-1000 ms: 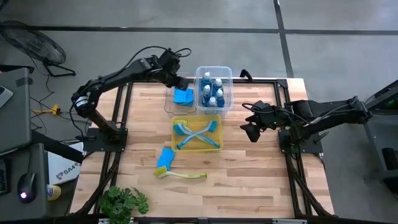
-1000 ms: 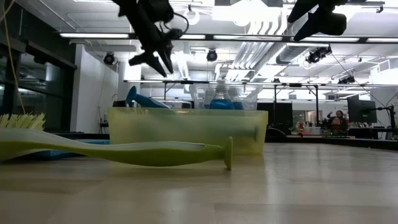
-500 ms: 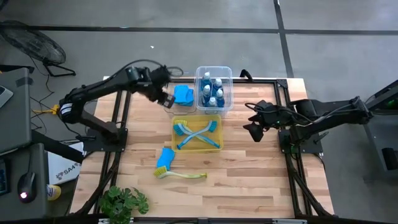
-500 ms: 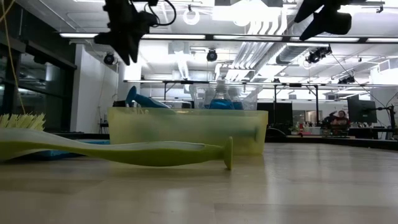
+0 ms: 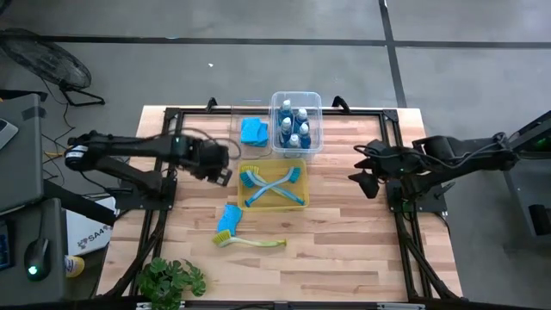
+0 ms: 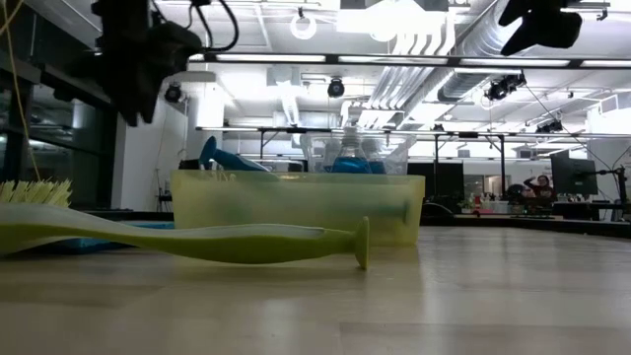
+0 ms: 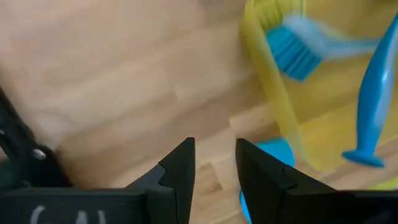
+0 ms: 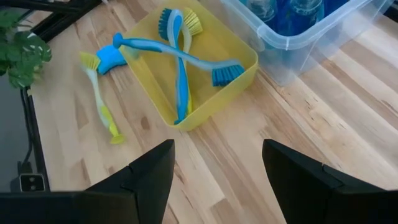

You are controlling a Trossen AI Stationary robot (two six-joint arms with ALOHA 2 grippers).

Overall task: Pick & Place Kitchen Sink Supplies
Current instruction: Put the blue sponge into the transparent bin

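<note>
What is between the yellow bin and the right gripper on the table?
Only bare wood: in the high view, nothing lies between the yellow bin and the right gripper, which is open.

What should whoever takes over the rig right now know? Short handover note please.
Left gripper: empty, fingers slightly apart, above the table just left of the yellow bin.
Right gripper: open, empty, waiting over the table's right side.
Bottles: in the clear bin.
Blue sponges: beside that bin, on a flat clear lid.
Two blue brushes: crossed in the yellow bin, with a yellow-green bristle head beside them.
Left: the yellow-green brush and another blue sponge, both on the bare table in front of the yellow bin.
</note>
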